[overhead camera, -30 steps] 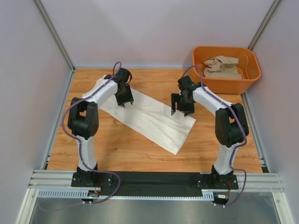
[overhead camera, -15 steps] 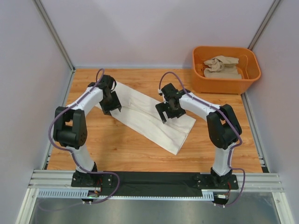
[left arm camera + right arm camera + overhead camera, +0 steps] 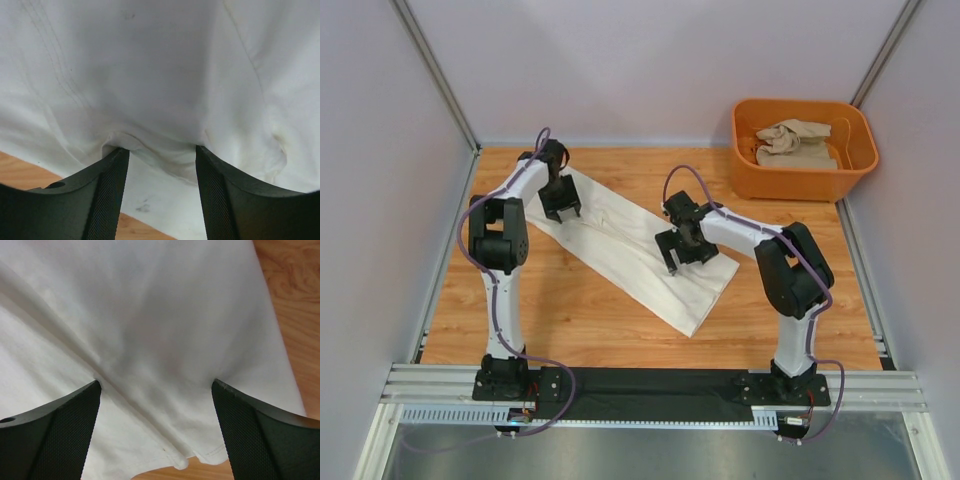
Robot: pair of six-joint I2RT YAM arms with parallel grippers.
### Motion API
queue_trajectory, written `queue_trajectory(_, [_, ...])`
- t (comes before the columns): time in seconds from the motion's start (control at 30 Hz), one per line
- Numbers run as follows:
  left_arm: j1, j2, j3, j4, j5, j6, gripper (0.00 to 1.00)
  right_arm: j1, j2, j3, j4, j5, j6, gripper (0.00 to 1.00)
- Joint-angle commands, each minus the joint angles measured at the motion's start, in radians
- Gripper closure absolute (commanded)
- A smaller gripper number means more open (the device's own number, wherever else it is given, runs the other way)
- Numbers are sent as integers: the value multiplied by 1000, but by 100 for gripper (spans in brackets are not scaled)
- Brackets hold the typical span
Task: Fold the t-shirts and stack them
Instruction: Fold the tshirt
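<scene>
2 t-shirts are counted: 1 cream-white t-shirt (image 3: 620, 245) and 1 beige t-shirt (image 3: 798, 143). 1 orange tub (image 3: 800, 185) and 1 wooden table (image 3: 610, 330) are seen. 2 arms are counted, 1 left arm (image 3: 498, 240) and 1 right arm (image 3: 790, 265), with 2 grippers: 1 left gripper (image 3: 561, 212) and 1 right gripper (image 3: 677, 256).

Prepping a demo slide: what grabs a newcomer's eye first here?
A cream-white t-shirt, folded into a long strip, lies diagonally on the wooden table, the open left claw down on its far end and the open right claw toward the near end. In the far right corner, an orange tub holds a crumpled beige t-shirt.
</scene>
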Motion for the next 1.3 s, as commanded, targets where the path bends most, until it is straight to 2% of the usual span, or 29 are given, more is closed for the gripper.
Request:
queue_trajectory(0.0, [6,110,146,-60,67,114,37,69,7,-80,-56,71,116,7])
queue_trajectory(0.23, [10,273,352,-117,244,226,38,225,-8,-159,-70,59,386,5])
queue_trajectory(0.33, [6,316,430,-94,333,275,39,333,0,-124,-59,25,516,3])
queue_trajectory(0.47, [-14,359,489,-33,443,327,39,458,29,-44,36,-126,639,2])
queue_trajectory(0.6, [-28,377,496,22,548,323,39,485,43,2,67,-144,716,2])
queue_trajectory(0.73, [-30,355,501,65,575,304,39,451,17,41,33,-95,685,1])
queue_trajectory(0.83, [-30,260,504,47,550,275,38,413,-38,57,-22,-60,558,0])
queue_trajectory(0.93, [-30,83,467,-33,434,244,37,394,-159,35,-96,38,463,0])
queue_trajectory(1.0, [-30,-105,321,-37,336,206,37,370,-250,-1,-96,-27,357,0])
queue_trajectory(1.03, [-30,-255,153,-28,300,189,37,341,-276,-36,-122,-99,343,0])
queue_trajectory(1.07, [-30,-334,57,-14,253,175,37,326,-301,-62,-125,-128,334,0])
queue_trajectory(1.1, [-30,-485,-135,16,234,133,38,298,-389,-147,-94,-206,326,3])
queue_trajectory(1.13, [-30,-559,-137,16,234,132,39,298,-390,-191,-71,-246,326,3])
queue_trajectory(1.17, [-30,-631,-345,33,271,114,40,273,-416,-243,-51,-277,335,5])
queue_trajectory(1.23, [-33,-801,-550,72,321,59,45,253,-489,-326,-4,-388,358,14])
queue_trajectory(1.27, [-33,-848,-714,69,350,51,46,243,-512,-411,65,-424,370,16])
